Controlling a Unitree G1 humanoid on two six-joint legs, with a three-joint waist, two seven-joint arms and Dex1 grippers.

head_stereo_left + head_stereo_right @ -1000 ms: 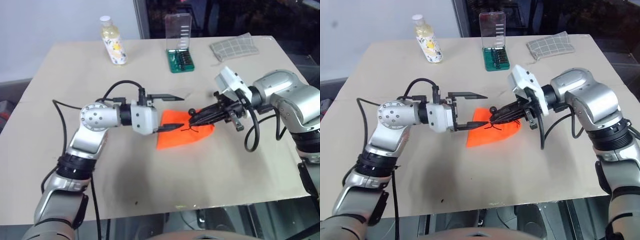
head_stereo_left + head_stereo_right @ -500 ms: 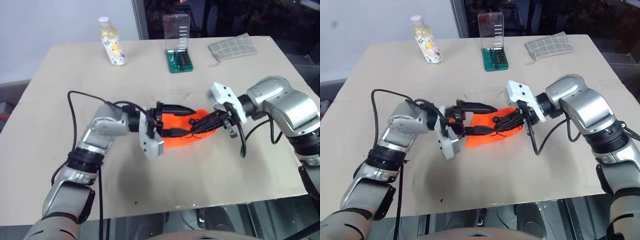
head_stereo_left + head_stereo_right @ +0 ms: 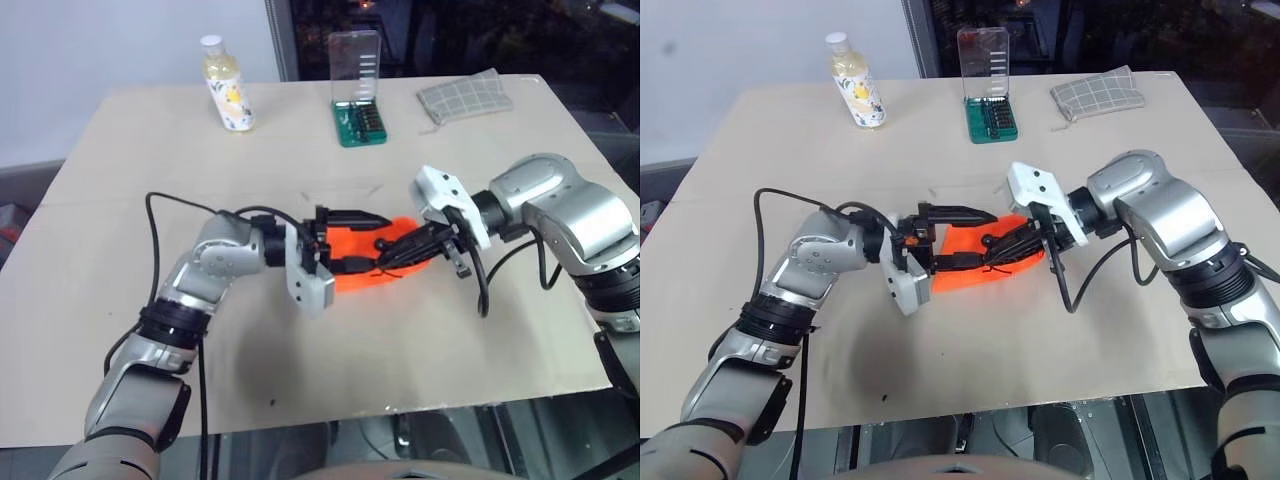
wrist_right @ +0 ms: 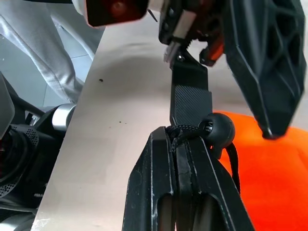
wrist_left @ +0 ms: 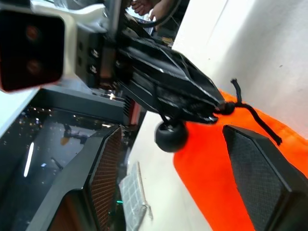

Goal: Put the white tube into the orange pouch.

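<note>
The orange pouch (image 3: pixel 372 262) lies in the middle of the table (image 3: pixel 120 200). The right gripper (image 3: pixel 385 262) is clenched on the pouch's dark drawstring cord (image 4: pixel 185 131). The left gripper (image 3: pixel 368 240) has its fingers spread, one on each side of the pouch's end.

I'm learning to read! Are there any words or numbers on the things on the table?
No word or number can be read here.
Bottle: its label has a yellow pattern, print too small to read.
Green screwdriver bit case: no readable marking.
Orange pouch: plain, no text.
Checked cloth: only a grid pattern.
</note>
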